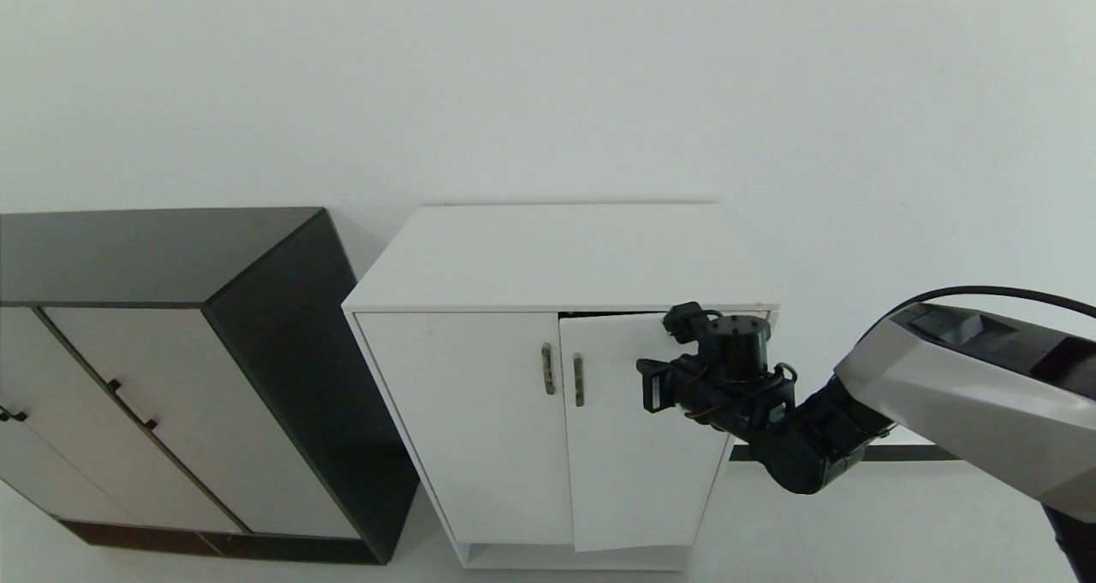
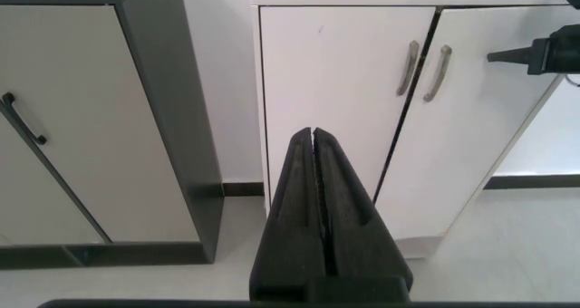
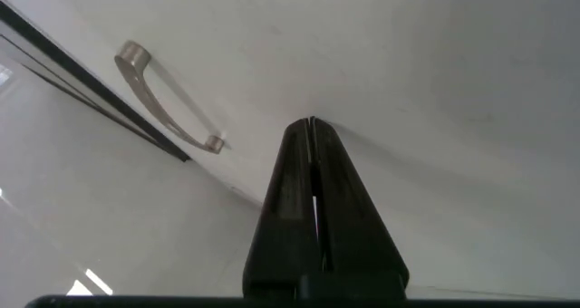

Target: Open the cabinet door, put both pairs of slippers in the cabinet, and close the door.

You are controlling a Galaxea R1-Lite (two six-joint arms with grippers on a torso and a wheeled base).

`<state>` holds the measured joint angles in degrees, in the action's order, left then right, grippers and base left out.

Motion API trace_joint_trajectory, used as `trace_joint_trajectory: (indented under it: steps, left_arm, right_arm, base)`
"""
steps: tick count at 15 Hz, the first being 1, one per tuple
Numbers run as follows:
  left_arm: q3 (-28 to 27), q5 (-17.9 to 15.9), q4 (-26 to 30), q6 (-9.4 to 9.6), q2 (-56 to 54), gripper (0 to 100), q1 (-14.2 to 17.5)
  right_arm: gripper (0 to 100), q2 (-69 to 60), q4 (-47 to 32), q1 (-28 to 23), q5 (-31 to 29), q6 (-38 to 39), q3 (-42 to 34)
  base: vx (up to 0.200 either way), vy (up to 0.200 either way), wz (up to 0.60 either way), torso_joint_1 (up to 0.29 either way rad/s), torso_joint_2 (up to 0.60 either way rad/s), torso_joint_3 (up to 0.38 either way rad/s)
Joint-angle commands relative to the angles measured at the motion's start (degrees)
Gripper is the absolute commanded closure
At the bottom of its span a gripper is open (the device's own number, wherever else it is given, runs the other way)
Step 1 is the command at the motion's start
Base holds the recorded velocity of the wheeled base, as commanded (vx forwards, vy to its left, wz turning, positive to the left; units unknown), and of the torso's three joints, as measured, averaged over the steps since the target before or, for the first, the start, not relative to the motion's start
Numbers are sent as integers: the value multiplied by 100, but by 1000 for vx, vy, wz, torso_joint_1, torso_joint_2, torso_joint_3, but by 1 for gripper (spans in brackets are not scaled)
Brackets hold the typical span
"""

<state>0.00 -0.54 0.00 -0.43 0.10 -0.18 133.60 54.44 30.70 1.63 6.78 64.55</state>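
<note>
The right gripper [image 3: 311, 125], fingers together, touches the right cabinet door [image 1: 638, 472] (slightly ajar); its upright handle [image 1: 579, 380] lies near, toward the door's inner edge. The left gripper [image 2: 314, 134], also closed, is farther.

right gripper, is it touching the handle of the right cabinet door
Apart. In the right wrist view, bare door panel lies between the shut right gripper and the handle.

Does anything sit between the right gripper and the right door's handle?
Nothing visible does. The shut right gripper is at the bare face of the right door, which is slightly ajar. The handle lies off to one side, with only door panel between them.
</note>
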Motion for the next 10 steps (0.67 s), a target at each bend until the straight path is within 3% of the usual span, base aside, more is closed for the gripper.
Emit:
trace_joint_trajectory:
  steps: [1, 7, 10]
  left_arm:
    - [0, 1, 0, -1, -1, 100, 1]
    - [0, 1, 0, -1, -1, 100, 1]
    - [0, 1, 0, -1, -1, 100, 1]
  right_arm:
    - [100, 105, -83, -64, 4, 8, 163]
    - [100, 184, -83, -152, -5, 8, 234]
    - [100, -88, -30, -99, -14, 8, -171]
  base:
    - [0, 0, 0, 0, 0, 0]
    - [0, 0, 0, 0, 0, 0]
    - [0, 0, 0, 0, 0, 0]
